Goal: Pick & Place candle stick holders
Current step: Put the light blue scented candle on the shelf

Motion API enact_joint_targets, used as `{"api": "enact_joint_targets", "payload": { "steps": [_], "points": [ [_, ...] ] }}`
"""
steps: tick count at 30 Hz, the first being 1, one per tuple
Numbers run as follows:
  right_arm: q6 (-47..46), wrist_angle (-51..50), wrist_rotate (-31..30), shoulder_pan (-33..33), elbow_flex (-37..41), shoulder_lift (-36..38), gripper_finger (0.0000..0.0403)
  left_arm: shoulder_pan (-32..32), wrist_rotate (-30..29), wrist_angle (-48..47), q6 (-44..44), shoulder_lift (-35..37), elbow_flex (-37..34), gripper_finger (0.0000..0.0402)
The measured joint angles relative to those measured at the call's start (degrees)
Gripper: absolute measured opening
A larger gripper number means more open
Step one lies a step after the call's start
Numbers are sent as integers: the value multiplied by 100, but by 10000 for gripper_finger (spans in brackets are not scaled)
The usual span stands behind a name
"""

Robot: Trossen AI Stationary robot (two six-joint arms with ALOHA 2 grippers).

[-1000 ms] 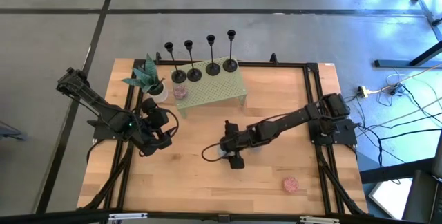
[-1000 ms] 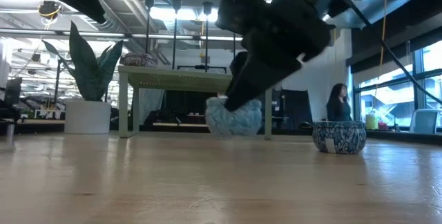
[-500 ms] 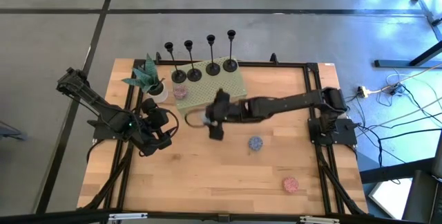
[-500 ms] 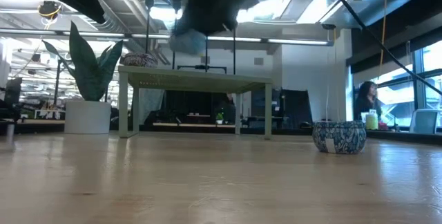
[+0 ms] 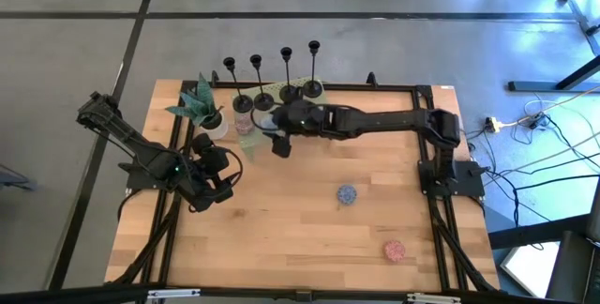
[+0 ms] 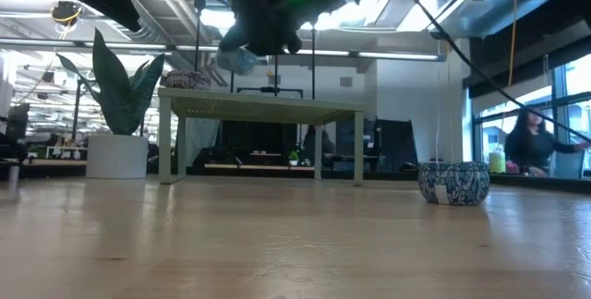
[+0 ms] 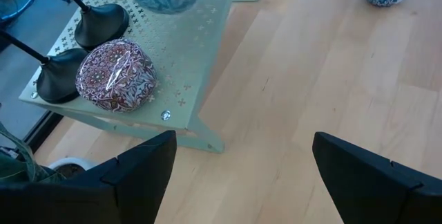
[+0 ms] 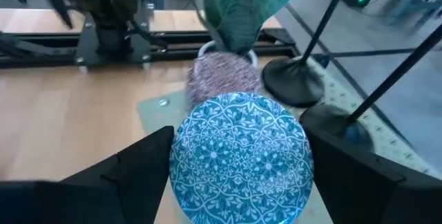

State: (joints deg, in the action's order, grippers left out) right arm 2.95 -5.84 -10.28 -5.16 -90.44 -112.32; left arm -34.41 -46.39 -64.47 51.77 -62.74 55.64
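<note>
The right claw (image 5: pixel 278 135) reaches across the desk (image 5: pixel 281 238) to the small green perforated stand (image 7: pixel 200 51) near the far edge, and it is clamped on a round blue patterned tin (image 8: pixel 240 156). In the right wrist view the tin fills the space between the two dark fingers (image 8: pixel 131 175), which press against its sides, so the claw stands wide but gripped. In the low view the tin (image 6: pixel 238 59) hangs in the air above the stand's top, apart from it.

The four candle stick holders (image 5: pixel 272 79) stand upright in a row along the far side of the stand, their round bases on its top. Just beside the nearer bases a maroon patterned tin (image 7: pixel 115 75) sits on the stand, and a potted plant (image 5: pixel 199 105) stands at the stand's left end.

The left claw (image 7: pixel 242 175) waits over the desk's left part, its fingers apart and holding nothing.

Another blue tin (image 5: pixel 347 194) and a pink tin (image 5: pixel 394 250) lie on the desk, well apart from the stand.
</note>
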Motion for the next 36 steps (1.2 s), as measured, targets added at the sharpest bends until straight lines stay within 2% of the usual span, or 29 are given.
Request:
{"api": "enact_joint_targets", "payload": {
  "steps": [7,12,21,36],
  "points": [
    [161,-5,16,-141,1,-115,316,2,0,0,0,0,0,338],
    [115,12,326,-218,1,-115,316,0,2,0,0,0,0,338],
    [-104,73,346,-327,8,-201,316,0,2,2,2,0,0,338],
    [203,95,345,-342,3,-354,316,1,20,1,2,0,0,338]
  ]
}}
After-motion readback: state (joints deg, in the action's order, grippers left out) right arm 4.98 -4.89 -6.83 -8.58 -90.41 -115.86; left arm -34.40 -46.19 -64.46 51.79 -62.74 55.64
